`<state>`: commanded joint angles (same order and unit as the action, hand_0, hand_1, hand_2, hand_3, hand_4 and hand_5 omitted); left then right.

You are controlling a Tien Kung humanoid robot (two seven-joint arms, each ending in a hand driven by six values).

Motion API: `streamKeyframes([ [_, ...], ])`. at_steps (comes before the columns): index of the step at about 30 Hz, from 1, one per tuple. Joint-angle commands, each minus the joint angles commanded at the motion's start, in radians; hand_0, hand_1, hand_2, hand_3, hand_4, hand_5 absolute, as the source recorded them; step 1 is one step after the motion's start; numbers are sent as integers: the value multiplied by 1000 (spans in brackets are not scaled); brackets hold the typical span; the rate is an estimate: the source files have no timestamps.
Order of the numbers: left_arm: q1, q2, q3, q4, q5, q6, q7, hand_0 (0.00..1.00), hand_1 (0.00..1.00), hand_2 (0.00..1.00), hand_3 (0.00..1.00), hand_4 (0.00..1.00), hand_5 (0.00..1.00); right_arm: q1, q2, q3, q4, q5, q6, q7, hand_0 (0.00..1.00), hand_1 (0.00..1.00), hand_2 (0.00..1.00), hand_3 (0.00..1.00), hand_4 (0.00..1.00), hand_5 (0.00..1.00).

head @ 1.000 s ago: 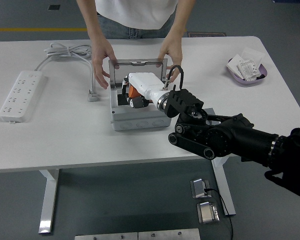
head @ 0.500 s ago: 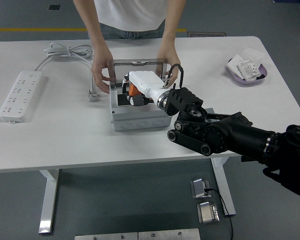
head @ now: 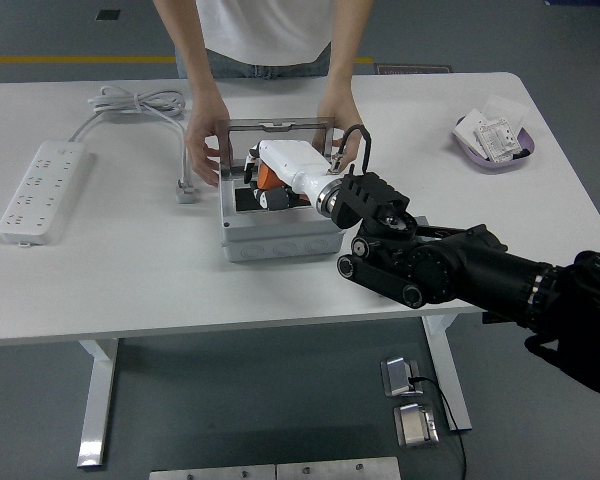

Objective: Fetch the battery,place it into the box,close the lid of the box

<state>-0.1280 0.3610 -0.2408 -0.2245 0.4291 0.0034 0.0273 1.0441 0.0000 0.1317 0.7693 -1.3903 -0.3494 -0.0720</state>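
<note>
White-cased robot hand (head: 280, 180) – inside grey box (head: 280, 240) | fingers hidden – grip unclear

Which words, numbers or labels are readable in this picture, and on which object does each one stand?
No text can be read.
Packets in the purple tray: dark print, too small to read.
Power strip: no legible marking.
Grey box and white robot hand: no visible label.

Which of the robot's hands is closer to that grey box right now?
The right. The right hand reaches down inside the open grey box, coming in from the box's right side. The left hand isn't in the picture at all, so it's clearly farther away.
</note>
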Motion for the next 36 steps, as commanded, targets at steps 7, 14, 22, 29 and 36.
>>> streamKeyframes([
  [7, -2, 0, 1, 0, 1, -2, -2, 616, 692, 626, 641, 704, 156, -12, 0, 14, -2, -9, -9, 0, 946, 756, 778, 930, 895, 540],
  [14, 3, -1, 0, 0, 2, -2, -2, 616, 692, 625, 639, 704, 157, -43, -18, 65, 56, -21, -18, -11, 963, 758, 776, 933, 925, 572],
  [22, 16, -6, -6, 0, -1, -2, -1, 616, 692, 625, 641, 702, 150, -105, -141, 215, 252, -45, 10, -73, 966, 758, 773, 934, 938, 593],
  [29, 19, -4, -11, -3, -1, -4, 0, 616, 692, 626, 641, 702, 148, -115, -219, 335, 442, -141, 49, -131, 967, 752, 769, 930, 936, 596],
  [36, 21, 1, -6, -6, -11, -6, 1, 616, 692, 625, 639, 703, 148, -105, -235, 391, 564, -181, 61, -150, 923, 713, 734, 915, 925, 625],
])
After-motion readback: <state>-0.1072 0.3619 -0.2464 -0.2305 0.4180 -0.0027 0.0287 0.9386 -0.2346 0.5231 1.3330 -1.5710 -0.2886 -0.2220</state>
